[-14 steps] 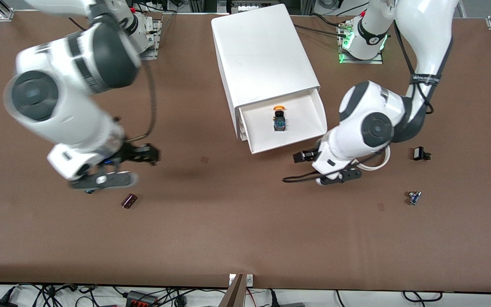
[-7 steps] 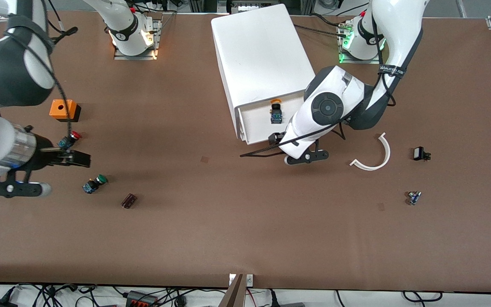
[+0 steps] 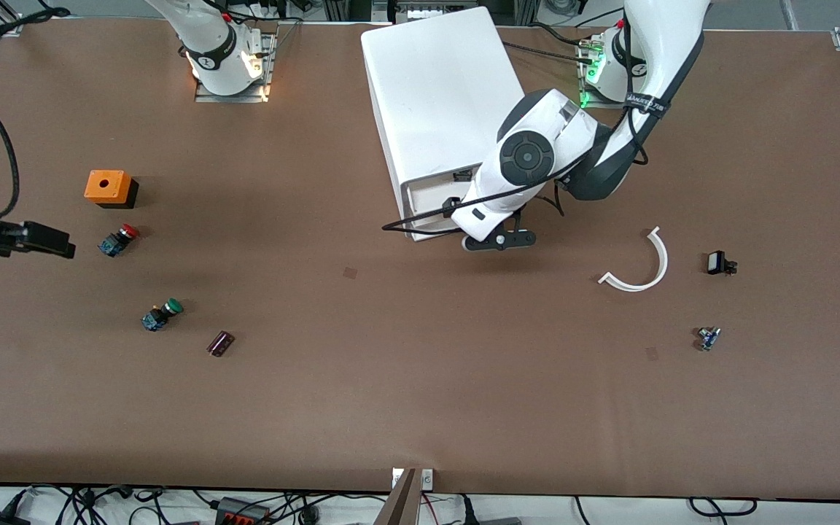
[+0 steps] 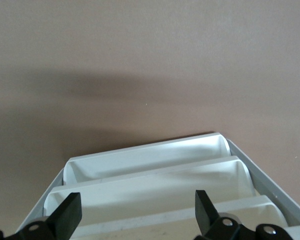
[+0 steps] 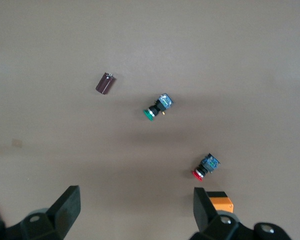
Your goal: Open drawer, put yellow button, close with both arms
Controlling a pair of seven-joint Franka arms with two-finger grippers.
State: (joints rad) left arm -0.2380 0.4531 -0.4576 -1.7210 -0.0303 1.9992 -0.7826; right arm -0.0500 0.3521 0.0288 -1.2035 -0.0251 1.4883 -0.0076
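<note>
While left gripper, fingers apart, is pressing at drawer front | right gripper moving away, fingers apart | risk: off-centre push jamming drawer.

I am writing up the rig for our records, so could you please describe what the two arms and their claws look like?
Both arms are glossy white with dark grey joint caps and black bands. The left arm has a black cable looping off its wrist and a labelled black strap. The left claw and right claw each have black wedge-shaped fingers. The right arm's base glows orange, the left's green.
</note>
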